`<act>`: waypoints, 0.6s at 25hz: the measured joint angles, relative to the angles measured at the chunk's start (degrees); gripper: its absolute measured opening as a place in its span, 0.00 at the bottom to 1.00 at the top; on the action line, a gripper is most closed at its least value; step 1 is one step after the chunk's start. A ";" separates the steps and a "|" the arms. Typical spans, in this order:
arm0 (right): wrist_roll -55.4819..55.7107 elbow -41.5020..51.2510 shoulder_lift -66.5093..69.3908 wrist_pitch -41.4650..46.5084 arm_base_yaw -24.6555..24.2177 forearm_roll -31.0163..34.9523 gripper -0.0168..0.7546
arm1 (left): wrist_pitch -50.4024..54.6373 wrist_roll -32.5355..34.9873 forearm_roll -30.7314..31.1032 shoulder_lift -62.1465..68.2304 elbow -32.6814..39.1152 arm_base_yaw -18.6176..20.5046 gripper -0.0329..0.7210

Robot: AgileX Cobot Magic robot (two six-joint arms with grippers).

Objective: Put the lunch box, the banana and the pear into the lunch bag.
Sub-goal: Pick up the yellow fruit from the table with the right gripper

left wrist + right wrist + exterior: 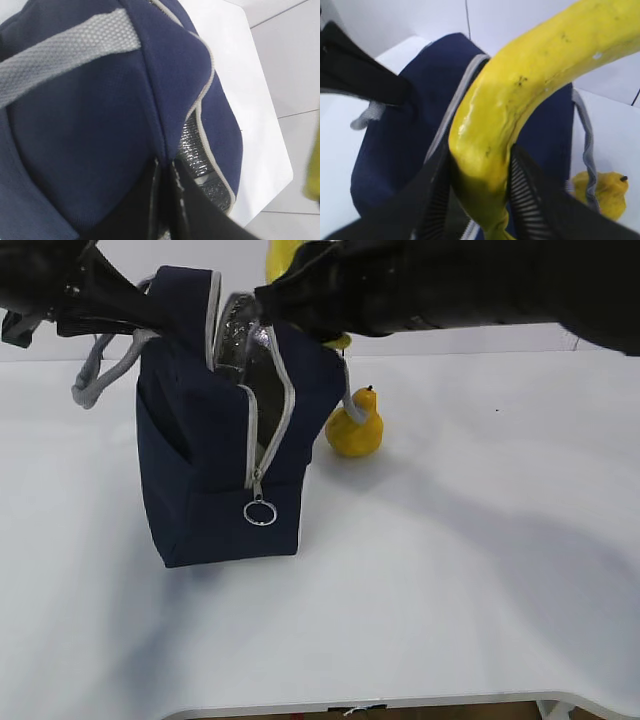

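The right hand [480, 190] grips a curved yellow banana [530, 95] above the open navy-blue fabric lunch bag [215, 470]. The left hand [167, 175] is pinched closed on the bag's flap. A squat yellow pear [356, 428] sits on the white desk [450, 570].

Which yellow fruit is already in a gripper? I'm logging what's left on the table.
The banana, clamped in the right gripper above the lunch bag. The pear sits untouched on the table behind the bag.
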 joint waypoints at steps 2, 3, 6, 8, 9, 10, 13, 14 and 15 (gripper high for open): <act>-1.02 -1.39 1.78 1.84 1.41 -0.46 0.41 | 0.24 0.00 0.00 0.09 0.00 0.00 0.03; -2.22 -1.94 2.44 2.54 2.26 -0.55 0.41 | 0.24 0.00 0.00 0.09 0.00 0.00 0.03; -6.40 -3.18 4.68 3.86 4.32 -0.55 0.41 | 0.35 0.00 0.00 0.09 0.00 0.00 0.03; -9.00 -4.45 6.50 5.55 4.85 -0.55 0.41 | 0.47 0.00 0.00 0.09 0.00 0.00 0.03; -10.14 -5.24 7.48 6.50 4.82 -0.55 0.41 | 0.47 0.00 0.00 0.09 0.00 0.00 0.03; -11.56 -6.10 8.30 7.38 4.87 -0.55 0.41 | 0.47 0.00 0.00 0.09 0.00 0.00 0.03; -14.94 -8.95 10.93 10.01 4.96 -0.55 0.41 | 0.47 0.00 0.00 0.09 0.00 0.00 0.03; -16.15 -10.17 11.78 11.02 4.96 -0.55 0.41 | 0.57 0.00 0.00 0.09 0.00 0.00 0.03; -17.34 -11.19 12.56 11.85 4.96 -0.55 0.41 | 0.55 0.00 0.00 0.09 0.00 0.00 0.03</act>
